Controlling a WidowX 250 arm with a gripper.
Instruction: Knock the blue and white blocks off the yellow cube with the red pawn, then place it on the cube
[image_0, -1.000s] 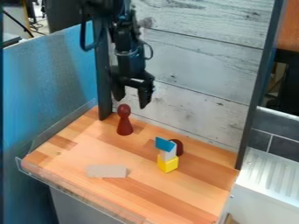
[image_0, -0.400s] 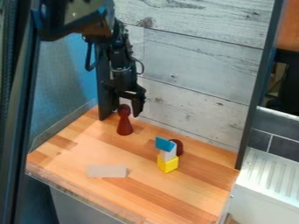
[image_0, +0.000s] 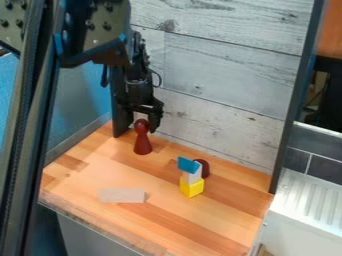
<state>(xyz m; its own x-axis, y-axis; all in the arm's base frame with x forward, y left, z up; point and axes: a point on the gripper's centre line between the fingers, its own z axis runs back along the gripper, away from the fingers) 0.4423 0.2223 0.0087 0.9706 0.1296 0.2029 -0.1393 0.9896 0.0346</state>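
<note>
The gripper (image_0: 141, 123) hangs over the back left of the wooden surface (image_0: 100, 172), open, close to the head of a dark red pawn-shaped piece (image_0: 142, 141). One finger shows just right of that head; the other blends into the black post. Whether they touch the piece, I cannot tell. The pawn stands upright. Right of centre, a yellow cube (image_0: 192, 187) carries a whitish block (image_0: 192, 177) with a tilted blue block (image_0: 188, 164) on top. Behind this stack is a dark red rounded piece (image_0: 203, 168), partly hidden. A flat beige block (image_0: 122, 195) lies at front left.
A black post (image_0: 121, 112) stands at the back left corner, and another (image_0: 288, 135) at the right. Between them rises a whitewashed plank wall (image_0: 220, 80). The arm's large upper links cover the left edge. A white ribbed panel (image_0: 310, 200) lies to the right.
The gripper has moved down and slightly left to the pawn's head. The arm's upper links have swung into view at the left. The pawn and the blocks have not moved.
</note>
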